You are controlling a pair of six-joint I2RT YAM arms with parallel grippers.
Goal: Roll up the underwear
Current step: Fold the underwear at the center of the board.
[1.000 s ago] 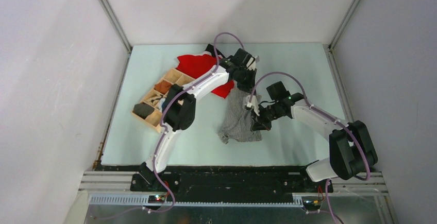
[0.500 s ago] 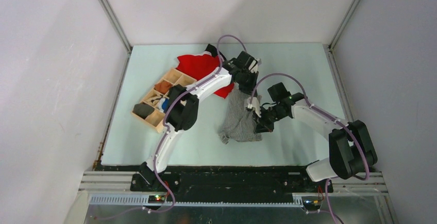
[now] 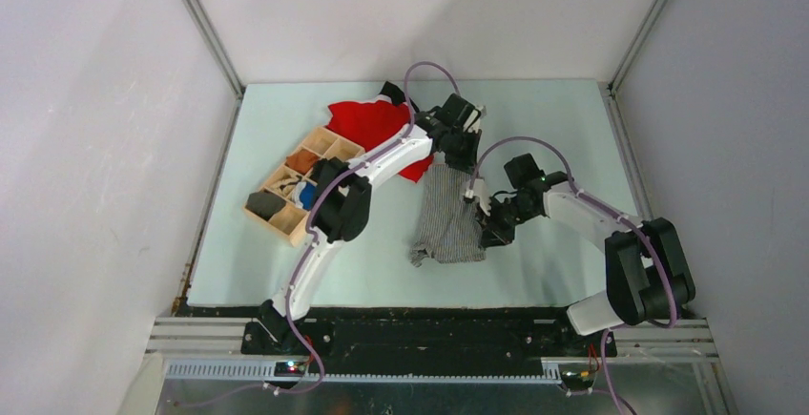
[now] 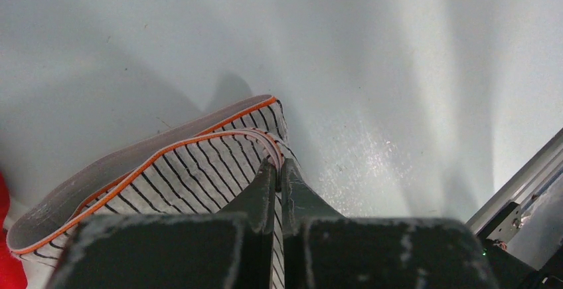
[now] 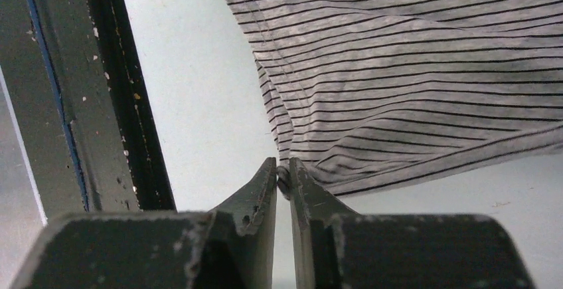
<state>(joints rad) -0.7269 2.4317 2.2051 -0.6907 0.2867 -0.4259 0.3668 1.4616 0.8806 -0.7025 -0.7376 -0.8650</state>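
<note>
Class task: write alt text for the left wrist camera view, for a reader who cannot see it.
The left hand, its jaws shut, pinches the orange-trimmed waistband of the underwear, grey with thin dark stripes. The pale table lies beyond.

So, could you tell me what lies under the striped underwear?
Pale tabletop and some red cloth show around the underwear, its waistband pinched in the left gripper. Whatever lies beneath the fabric is covered.

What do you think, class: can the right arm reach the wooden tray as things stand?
Probably not: the wooden tray sits far left, and the left arm lies across the right arm's path.
</note>
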